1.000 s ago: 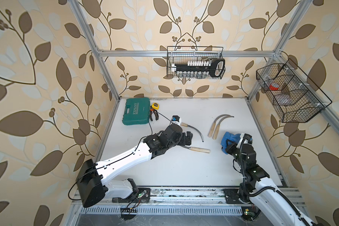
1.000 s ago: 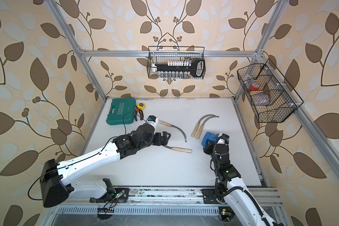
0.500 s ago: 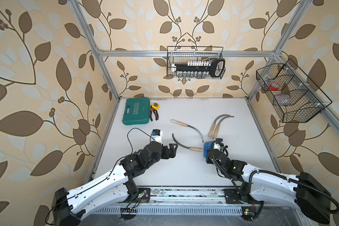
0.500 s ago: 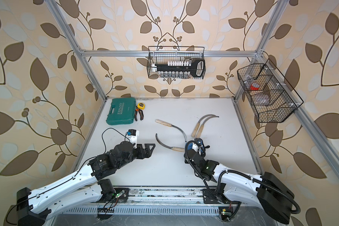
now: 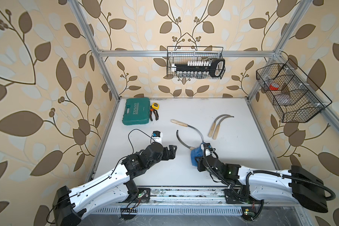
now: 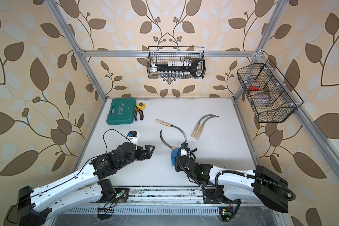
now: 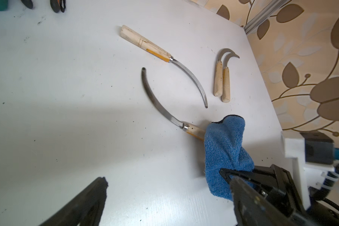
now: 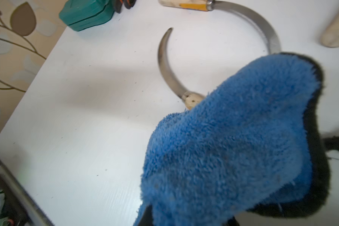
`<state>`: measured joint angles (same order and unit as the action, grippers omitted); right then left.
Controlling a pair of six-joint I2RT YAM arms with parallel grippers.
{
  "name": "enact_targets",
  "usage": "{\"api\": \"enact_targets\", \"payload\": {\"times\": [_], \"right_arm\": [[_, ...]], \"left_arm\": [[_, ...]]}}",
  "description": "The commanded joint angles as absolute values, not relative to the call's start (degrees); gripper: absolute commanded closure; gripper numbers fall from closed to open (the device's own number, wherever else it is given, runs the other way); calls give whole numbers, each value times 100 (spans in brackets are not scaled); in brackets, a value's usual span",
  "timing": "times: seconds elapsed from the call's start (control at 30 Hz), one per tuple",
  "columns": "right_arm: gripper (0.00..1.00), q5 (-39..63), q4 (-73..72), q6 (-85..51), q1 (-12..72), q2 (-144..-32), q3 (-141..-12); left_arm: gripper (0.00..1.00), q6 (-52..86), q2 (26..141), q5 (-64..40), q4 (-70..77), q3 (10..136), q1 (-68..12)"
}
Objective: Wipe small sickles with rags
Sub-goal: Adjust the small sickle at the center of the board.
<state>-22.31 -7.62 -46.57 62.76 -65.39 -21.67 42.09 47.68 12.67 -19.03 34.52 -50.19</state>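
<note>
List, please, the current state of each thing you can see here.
left tool: open, empty
right tool: shut on blue rag
blue rag: bunched, over near sickle's handle
near sickle: flat, handle partly behind rag
far sickle: flat, untouched
paired sickles: flat, side by side
green case: closed

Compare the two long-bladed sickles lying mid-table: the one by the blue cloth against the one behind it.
The nearer wooden-handled sickle has its handle end hidden by the blue microfibre cloth; the farther wooden-handled sickle lies fully exposed. The nearer sickle's curved blade looks dull and dark, the farther sickle's bright. Both lie flat on the white table.
</note>
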Motion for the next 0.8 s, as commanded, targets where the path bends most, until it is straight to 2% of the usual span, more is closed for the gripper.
{"api": "enact_targets", "payload": {"times": [0.0,0.2,0.37,0.57,0.77], "right_arm": [[100,-1582,-1338,-4427,6325,-6816,-2485],[100,-1099,-1751,-4360,6328,-7323,-2741],[100,-1687,-1516,-4258,6326,-7090,-2897],[100,-2284,-873,-4113,6248,-6187,-2921],[100,-2601,58,-4131,5668,-4474,-2510]], "left_arm": [[1,4278,4871,1409,-1893,3618,-5019],[1,4356,5028,1398,-1981,3691,-5019],[1,4460,4965,1469,-2171,3700,-5019],[1,4207,4994,982,-1954,3479,-5027],[7,4237,5558,551,-1446,3177,-5228]]}}
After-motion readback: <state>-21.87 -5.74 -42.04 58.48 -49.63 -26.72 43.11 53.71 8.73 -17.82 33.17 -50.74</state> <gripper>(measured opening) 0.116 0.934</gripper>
